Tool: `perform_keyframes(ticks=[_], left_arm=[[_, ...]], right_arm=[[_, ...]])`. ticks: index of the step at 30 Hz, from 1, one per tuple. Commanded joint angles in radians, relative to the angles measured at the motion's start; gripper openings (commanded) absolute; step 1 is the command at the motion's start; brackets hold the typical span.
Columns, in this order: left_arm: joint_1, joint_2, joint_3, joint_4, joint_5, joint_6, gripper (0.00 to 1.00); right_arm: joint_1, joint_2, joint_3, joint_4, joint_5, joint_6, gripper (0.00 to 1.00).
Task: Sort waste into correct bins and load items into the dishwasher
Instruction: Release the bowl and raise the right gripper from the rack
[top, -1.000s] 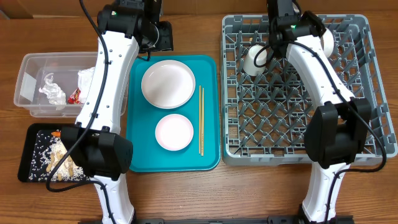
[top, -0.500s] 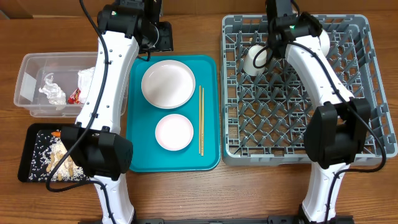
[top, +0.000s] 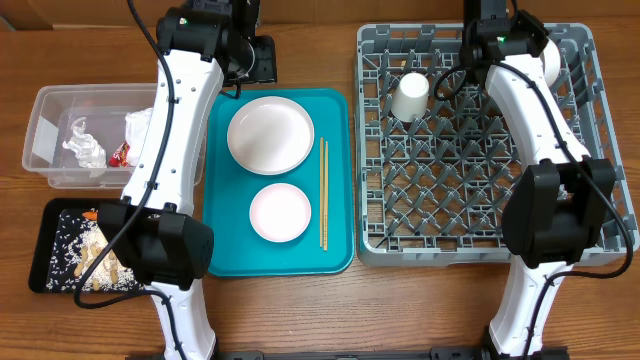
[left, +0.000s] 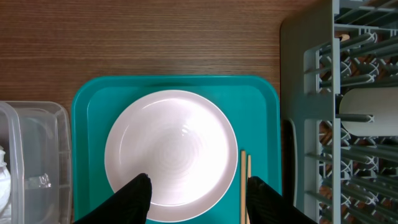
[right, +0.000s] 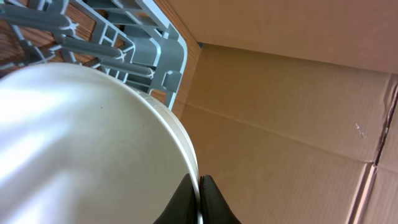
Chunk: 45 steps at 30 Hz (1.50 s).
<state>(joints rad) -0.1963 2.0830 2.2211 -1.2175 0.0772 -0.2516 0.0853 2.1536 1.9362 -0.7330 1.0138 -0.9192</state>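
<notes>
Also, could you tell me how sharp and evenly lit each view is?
Overhead view: evenly lit, sharp throughout, slight glints in the clear tub. Left wrist view: crisp, with a mild sheen on the plate. Right wrist view: the white bowl sits so close that it is soft and brightly washed out at left; the cardboard behind is clearer.

This is a robot test bench rather than a real kitchen, for two arms (top: 175, 150) stand at a wooden table (top: 300, 310) backed by plain cardboard (right: 298, 93), with a rack (top: 480, 200), a tray (top: 335, 180) and a tub (top: 45, 140) set out like props.
</notes>
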Motion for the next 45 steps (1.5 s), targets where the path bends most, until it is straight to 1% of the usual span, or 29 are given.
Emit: perform_keyframes(ticks=[1,3,13,15,19,25,30,39,45], left_arm=[[0.0,-0.026,0.019,-0.009,-0.01,0.028,0.52],[0.0,-0.026,0.019,-0.013,-0.01,0.028,0.52],[0.0,-0.026,0.019,-0.016,-0.01,0.028,0.51],[0.0,-0.026,0.019,-0.016,-0.01,0.028,0.51],[0.0,-0.026,0.019,-0.012,-0.01,0.028,0.51],[0.0,-0.026,0.019,-0.012,-0.01,0.028,0.51],[0.0,-0.026,0.019,-0.011,-0.01,0.028,0.51],[0.002,-0.026,0.019,-0.014,-0.013,0.047,0.52],[0.002,-0.026,0.019,-0.018,-0.044,0.046,0.52]], right_arm=[[0.003,-0.016,0.0,-0.035,-0.043,0.052,0.04],[0.001,-0.016,0.0,-0.058,-0.08,0.087,0.04],[0.0,-0.015,-0.013,-0.067,-0.085,0.083,0.04],[-0.005,-0.015,-0.025,-0.021,-0.083,0.06,0.04],[-0.032,-0.015,-0.048,0.055,-0.069,-0.037,0.04],[-0.039,-0.015,-0.066,0.059,-0.069,-0.038,0.04],[-0.014,-0.015,-0.072,0.01,-0.069,0.035,0.04],[0.049,-0.015,-0.072,-0.031,-0.034,0.052,0.04],[0.069,-0.015,-0.072,-0.111,-0.031,0.176,0.04]])
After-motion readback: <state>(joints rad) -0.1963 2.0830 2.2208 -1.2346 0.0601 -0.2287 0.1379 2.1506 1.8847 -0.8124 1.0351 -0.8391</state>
